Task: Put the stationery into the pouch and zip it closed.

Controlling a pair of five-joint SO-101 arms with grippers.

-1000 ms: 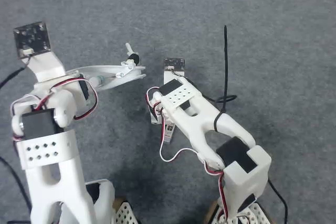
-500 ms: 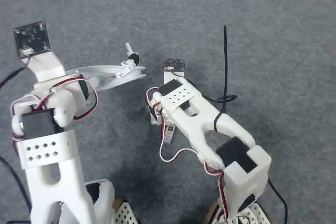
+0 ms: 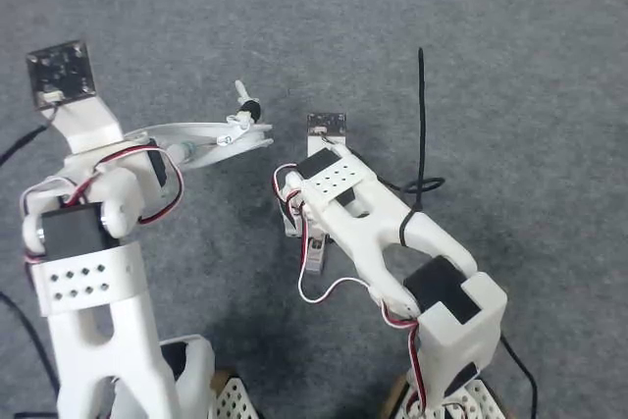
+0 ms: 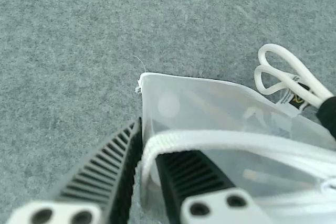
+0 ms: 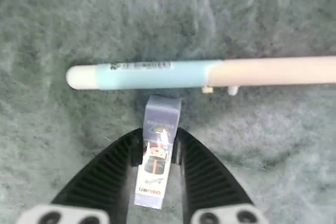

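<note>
Right wrist view has the eraser (image 5: 156,153) clenched in the right claw (image 5: 157,136), between its ribbed jaws, and its bluish sleeve carries small print. Just beyond its end a pen (image 5: 210,73) lies crosswise on the grey worktop (image 5: 79,14), with a dark line of lettering on its blue half. The left claw (image 4: 149,141) grips the clear pouch (image 4: 210,103) by its zip edge, with open worktop all around. A white cord loop (image 4: 281,72) sits by the pouch's other end.

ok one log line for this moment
left hand: shut on pouch edge | right hand: shut on eraser | pen: on carpet near eraser
</note>
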